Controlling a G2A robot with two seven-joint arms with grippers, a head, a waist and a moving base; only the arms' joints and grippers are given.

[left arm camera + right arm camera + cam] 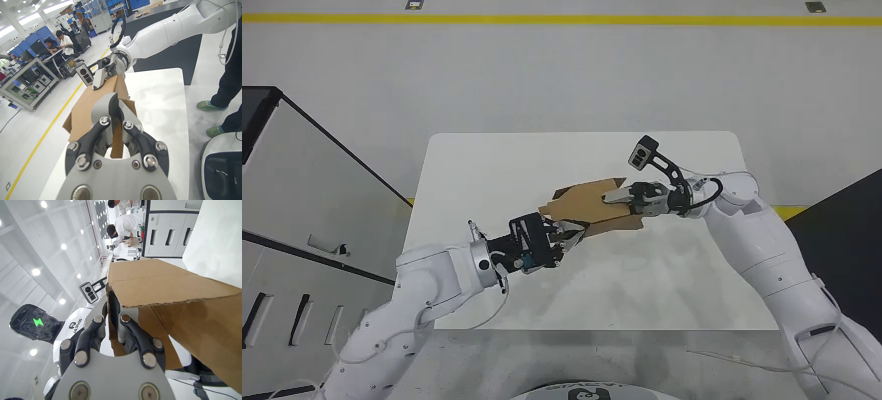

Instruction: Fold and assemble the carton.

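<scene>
Carton (pixel 592 205) is held over mid table (pixel 682 285), strung betw. the two grippers and apparently lifted off the top. It is only part opened: panels are slanted, flaps loose, nothing squared yet. L gripper (pixel 115 107) is closed almost fully on one end, w/ a single wall of board pinched in it. R gripper (pixel 113 315) is closed likewise on the opposite end, on a flap edge. Nothing else is held by either.

Risks, as judged from here:
- Both grips are on thin edges, so board could be pulled out of a gripper, or torn at a crease, if the arms are drawn apart or twisted unevenly.
- If the ends are pushed together off-axis, the carton is likely to be buckled or collapsed flat instead of being popped into a box.
- W/ one grip lost, the carton would be left hanging from the other and swung down onto the table.
- Loose flaps could be caught on a finger or folded the wrong way.

Slow, matched moves are prob. needed.
</scene>
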